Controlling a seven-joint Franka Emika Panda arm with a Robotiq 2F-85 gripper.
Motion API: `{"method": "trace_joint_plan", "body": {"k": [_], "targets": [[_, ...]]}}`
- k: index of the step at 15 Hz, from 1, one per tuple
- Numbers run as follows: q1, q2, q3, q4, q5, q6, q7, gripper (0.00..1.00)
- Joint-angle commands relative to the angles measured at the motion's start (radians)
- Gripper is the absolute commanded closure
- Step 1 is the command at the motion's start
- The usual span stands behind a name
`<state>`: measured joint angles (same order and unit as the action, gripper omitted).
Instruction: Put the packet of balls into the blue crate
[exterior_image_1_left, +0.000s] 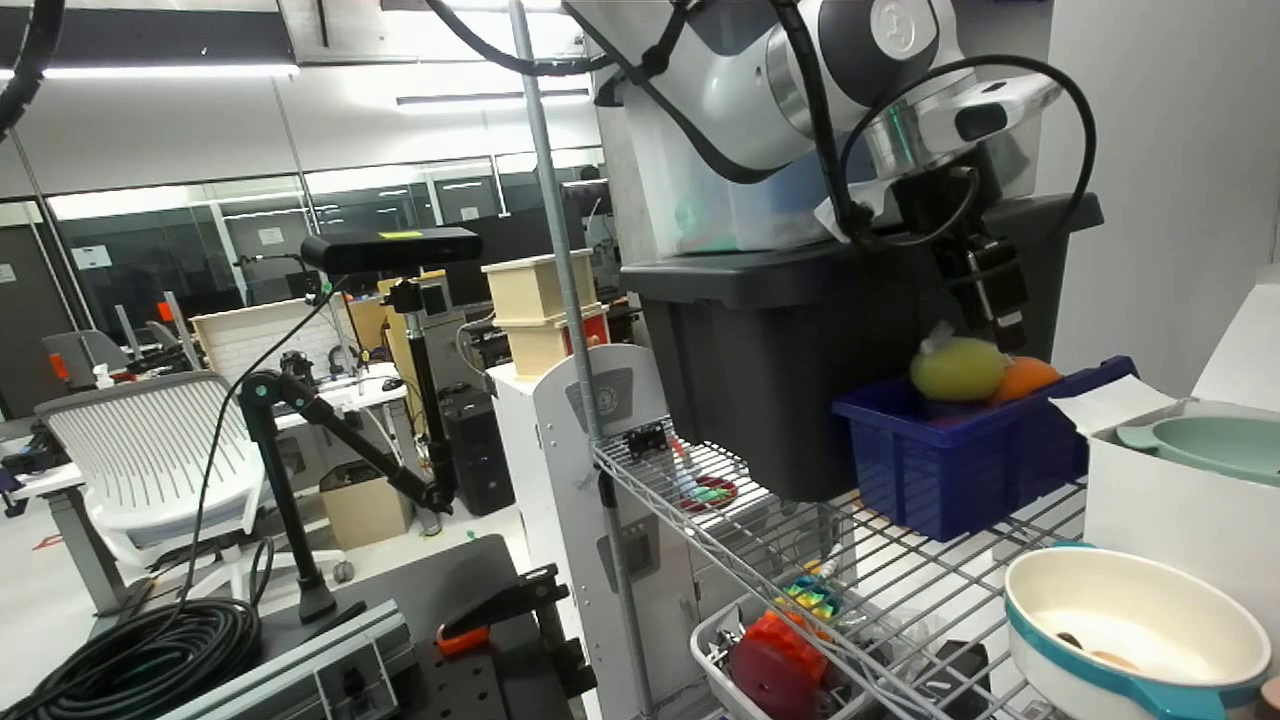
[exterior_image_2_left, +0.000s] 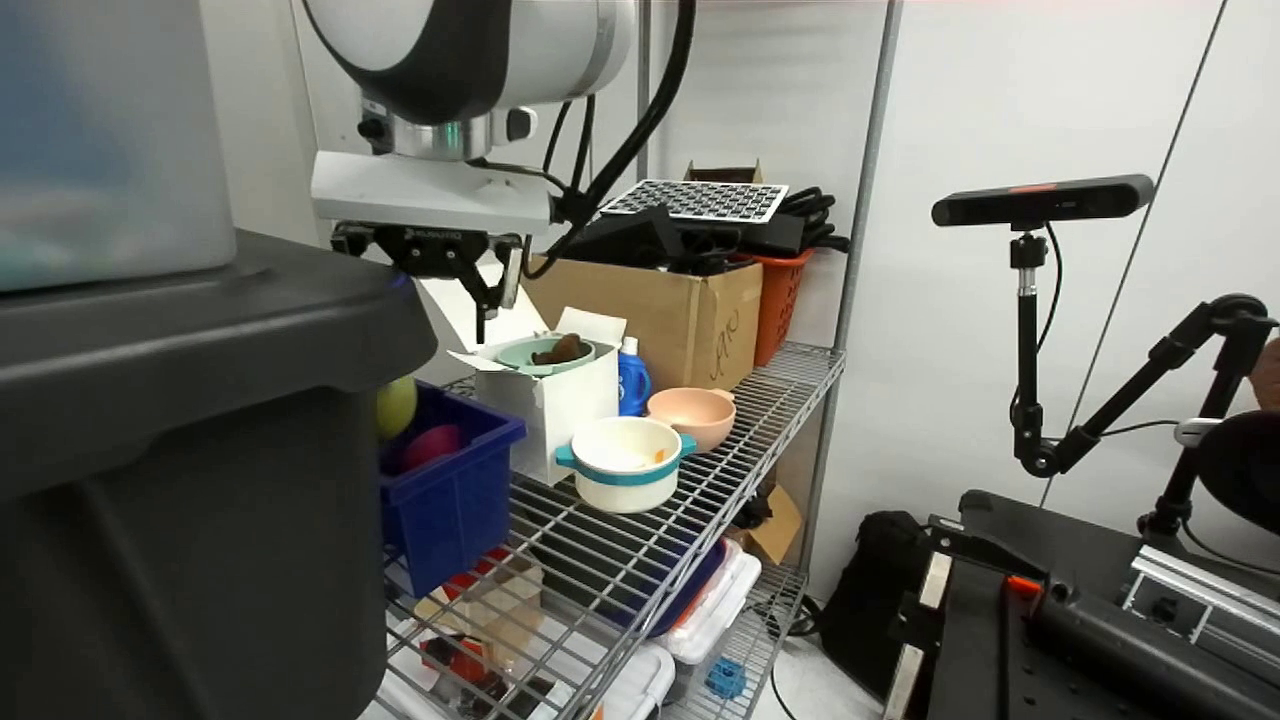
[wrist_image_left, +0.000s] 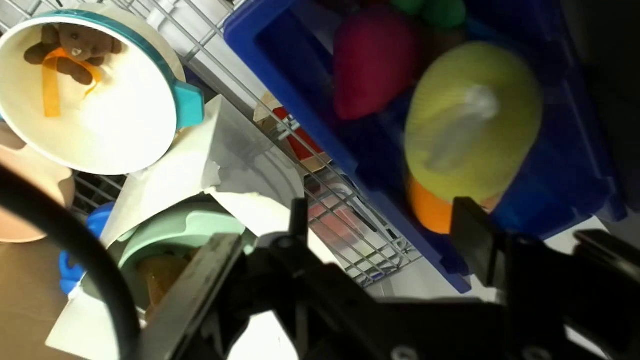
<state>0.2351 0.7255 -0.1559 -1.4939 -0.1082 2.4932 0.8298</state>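
While in crate (exterior_image_1_left: 935, 475), balls (wrist_image_left: 475, 140) near splayed hand (wrist_image_left: 381, 215)

On the wire shelf (exterior_image_2_left: 715, 495) I see a large black tote (exterior_image_2_left: 200, 560), an open white box (exterior_image_2_left: 585, 400) holding a pale green bowl (exterior_image_2_left: 522, 360), and a teal-rimmed white bowl (exterior_image_2_left: 625, 494); my wrist view shows a small brown bear (wrist_image_left: 87, 42) inside. Just beside sits a peach bowl (exterior_image_2_left: 708, 430).

Lab: robot arm (exterior_image_1_left: 732, 97), mounted camera (exterior_image_1_left: 390, 252), cable coil (exterior_image_1_left: 225, 635).
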Motion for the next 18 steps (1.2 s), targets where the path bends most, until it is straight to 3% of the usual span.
{"method": "trace_joint_plan", "body": {"k": [1, 11, 18], "targets": [[-0.011, -0.081, 0.007, -0.064, 0.006, -0.018, -0.019, 0.00], [-0.056, -0.503, 0.005, -0.609, -0.046, 0.000, -0.118, 0.00], [-0.135, -0.832, 0.056, -1.014, -0.129, -0.031, -0.308, 0.00]]}}
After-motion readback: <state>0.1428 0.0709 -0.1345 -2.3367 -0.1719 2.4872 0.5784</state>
